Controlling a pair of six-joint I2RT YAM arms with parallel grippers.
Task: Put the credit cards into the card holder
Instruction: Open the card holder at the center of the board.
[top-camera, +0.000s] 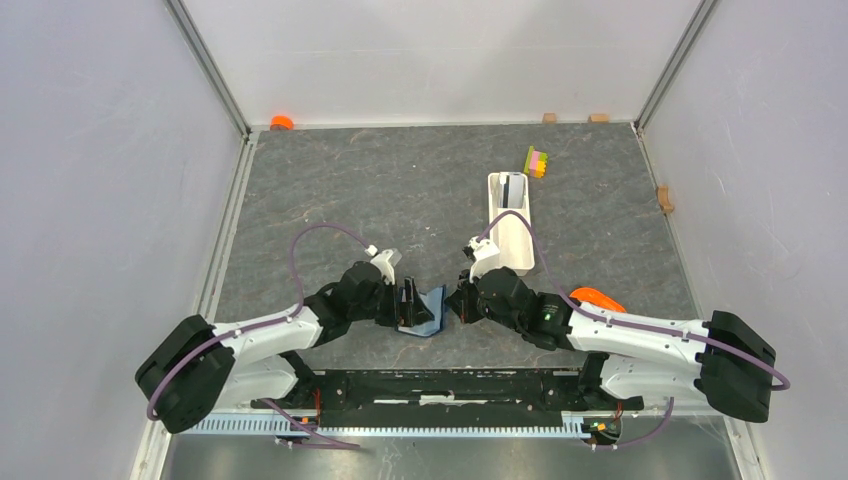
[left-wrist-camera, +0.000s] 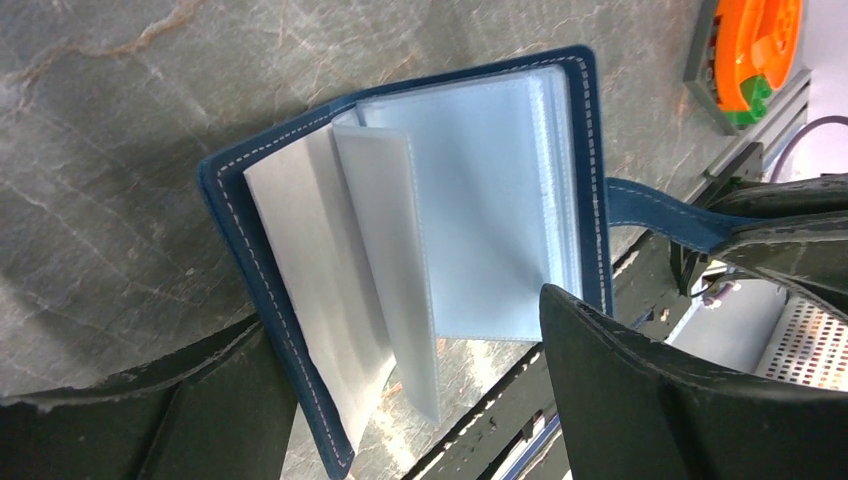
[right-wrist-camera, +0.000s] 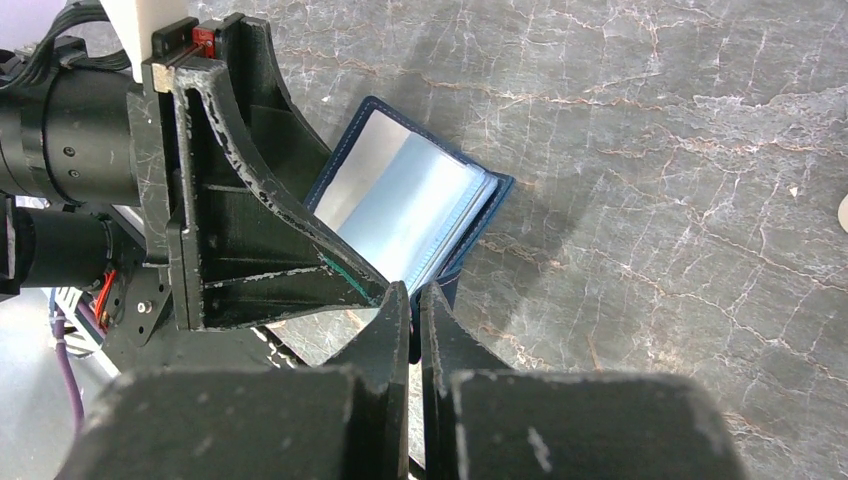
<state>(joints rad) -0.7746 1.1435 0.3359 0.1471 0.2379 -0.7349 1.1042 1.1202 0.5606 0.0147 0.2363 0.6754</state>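
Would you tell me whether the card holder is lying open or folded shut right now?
Open: the card holder shows its clear pocket leaves fanned out between spread blue covers.

One card holder (top-camera: 432, 306), one white tray (top-camera: 515, 250) and one coloured block stack (top-camera: 537, 161) are visible.

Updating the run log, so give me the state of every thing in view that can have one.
card holder, open, held up off the table, visible pockets empty
left gripper, jaws open, either side of the card holder
right gripper, jaws shut on the card holder's strap
credit cards, in the far end of the white tray, not yet pocketed
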